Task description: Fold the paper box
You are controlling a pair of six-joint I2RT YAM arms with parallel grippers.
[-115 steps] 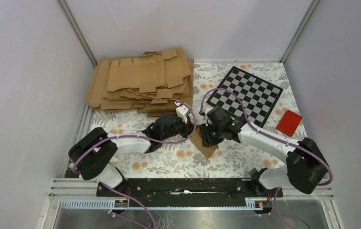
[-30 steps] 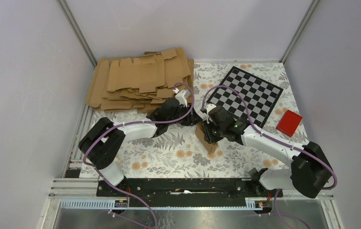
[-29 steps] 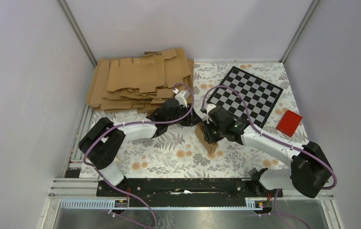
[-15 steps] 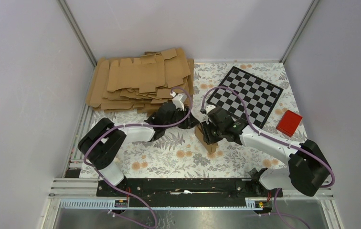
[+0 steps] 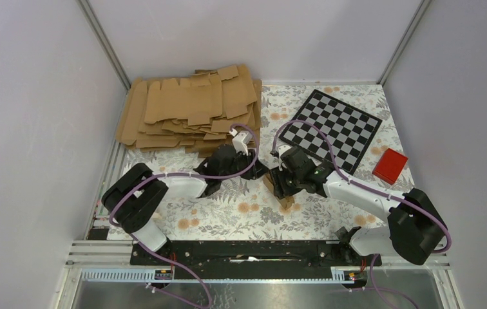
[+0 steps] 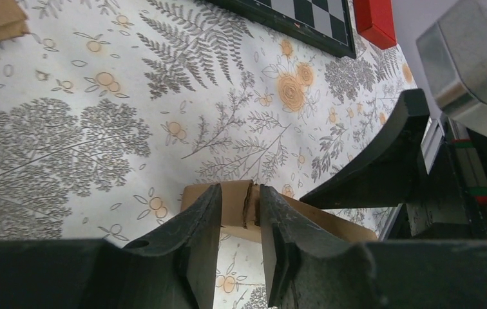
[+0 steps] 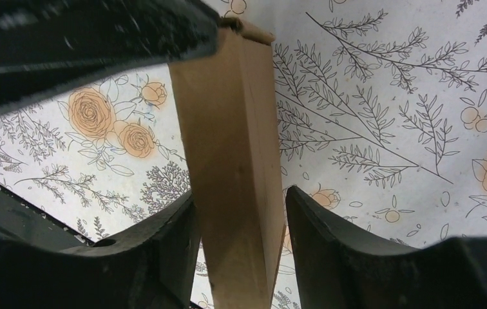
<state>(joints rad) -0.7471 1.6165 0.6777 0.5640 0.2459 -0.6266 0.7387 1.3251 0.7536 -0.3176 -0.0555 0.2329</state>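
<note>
Left claw point(image 6: 238, 191) and right claw point(image 7: 239, 195) have barely moved, paper box point(image 7: 234, 148) between them.
Left claw is nearly shut at a flap; I cannot tell if it pinches. Right claw sits open, loose around the box, mid tabletop point(image 5: 228, 212). I think it is partly folded, flaps left.

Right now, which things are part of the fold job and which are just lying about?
Job: paper box, left tool, right tool.
Lying about: blank pile, checkerboard, red block.
</note>
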